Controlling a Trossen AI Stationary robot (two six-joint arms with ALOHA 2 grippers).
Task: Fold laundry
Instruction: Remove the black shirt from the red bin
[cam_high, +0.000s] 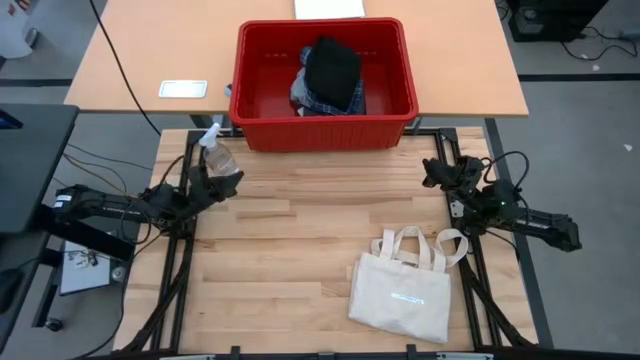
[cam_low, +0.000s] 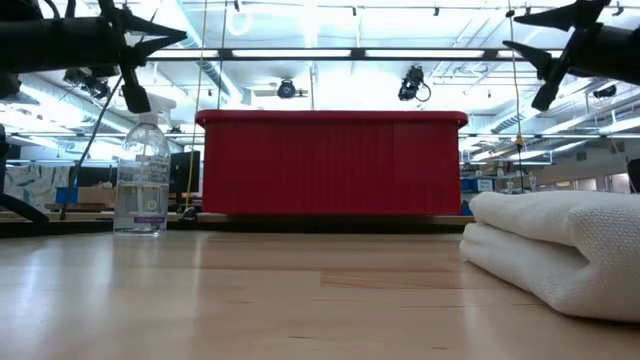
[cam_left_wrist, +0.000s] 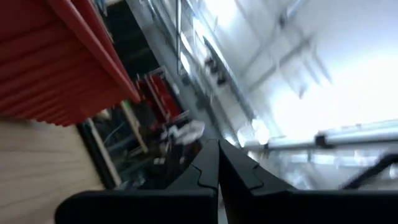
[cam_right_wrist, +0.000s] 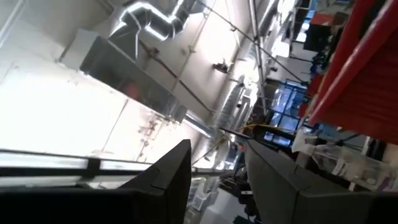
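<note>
The laundry lies in a red bin (cam_high: 325, 75) beyond the table's far edge. A black garment (cam_high: 333, 65) lies on top of a blue-and-white plaid one (cam_high: 322, 100). My left gripper (cam_high: 232, 181) is at the far left of the wooden table, raised and pointing up past the bin's wall (cam_left_wrist: 56, 68). Its fingers (cam_left_wrist: 217, 149) are shut on nothing. My right gripper (cam_high: 432, 170) is at the far right, also raised and tilted up. It (cam_right_wrist: 217, 155) is open with nothing between its fingers. In the low view both arms show only along the top edge.
A clear spray bottle (cam_high: 218, 155) stands upright close beside my left gripper, also seen in the low view (cam_low: 142, 180). A cream tote bag (cam_high: 405, 290) lies flat at the near right. A white card (cam_high: 183, 88) lies on the far table. Bare wood (cam_high: 290, 250) spreads between the arms.
</note>
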